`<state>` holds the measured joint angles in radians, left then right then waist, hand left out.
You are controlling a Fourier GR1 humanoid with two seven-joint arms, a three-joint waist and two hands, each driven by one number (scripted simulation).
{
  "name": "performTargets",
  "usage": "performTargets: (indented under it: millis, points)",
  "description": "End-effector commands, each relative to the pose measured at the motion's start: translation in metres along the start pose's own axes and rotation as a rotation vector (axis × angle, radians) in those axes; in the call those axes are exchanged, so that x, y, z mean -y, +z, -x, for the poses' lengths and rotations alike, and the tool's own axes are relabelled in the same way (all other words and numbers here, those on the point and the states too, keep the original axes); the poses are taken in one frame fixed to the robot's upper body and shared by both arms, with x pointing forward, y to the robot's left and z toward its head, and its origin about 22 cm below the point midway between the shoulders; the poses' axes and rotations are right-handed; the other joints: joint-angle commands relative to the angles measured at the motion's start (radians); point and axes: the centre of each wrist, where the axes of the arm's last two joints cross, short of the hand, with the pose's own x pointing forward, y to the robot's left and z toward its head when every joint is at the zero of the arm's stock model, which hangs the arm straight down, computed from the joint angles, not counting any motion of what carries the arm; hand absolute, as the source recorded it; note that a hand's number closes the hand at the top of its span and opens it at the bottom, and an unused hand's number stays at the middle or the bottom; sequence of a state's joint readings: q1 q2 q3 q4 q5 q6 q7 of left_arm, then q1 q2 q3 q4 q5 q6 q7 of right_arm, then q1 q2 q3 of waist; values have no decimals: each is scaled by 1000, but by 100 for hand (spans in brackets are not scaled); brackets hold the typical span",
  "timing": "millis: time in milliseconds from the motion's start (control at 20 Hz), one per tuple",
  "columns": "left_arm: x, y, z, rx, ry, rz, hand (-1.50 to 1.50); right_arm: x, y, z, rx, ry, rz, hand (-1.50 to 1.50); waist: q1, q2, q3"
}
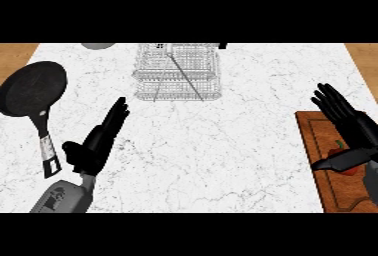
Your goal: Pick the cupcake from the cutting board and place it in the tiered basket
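We see the cupcake (339,148) as a red-orange sliver on the cutting board (322,184), mostly hidden by our released right robot hand (348,121); the left robot hand (98,142) is also released.

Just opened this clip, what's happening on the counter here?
The robot's right hand is over the cutting board at the counter's right edge, fingers straight and thumb out. The cupcake shows between them, largely hidden and not visibly grasped yet. The left hand is open over the counter at left, beside a black frying pan. The wire tiered basket stands at the far middle, apart from both hands.
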<state>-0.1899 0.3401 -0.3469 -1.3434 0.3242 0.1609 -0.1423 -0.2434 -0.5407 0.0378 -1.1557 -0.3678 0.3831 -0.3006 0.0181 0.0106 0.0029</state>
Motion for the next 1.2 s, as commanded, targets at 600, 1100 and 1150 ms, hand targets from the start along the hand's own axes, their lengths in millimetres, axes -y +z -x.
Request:
performTargets:
  millis: [600,1100,1150]
  points:
    - [-9,5,4,-32,-13,35,0,110,22,-198,-287,1127,-311,-150,-13,-11,-5]
    - [1,9,15,-24,-4,38,0,78,25,-173,-415,1280,-479,-150,-20,-11,-3]
    - [-4,1,-2,-23,-23,5,0,66,29,-161,-408,1286,-460,-150,-25,-13,-3]
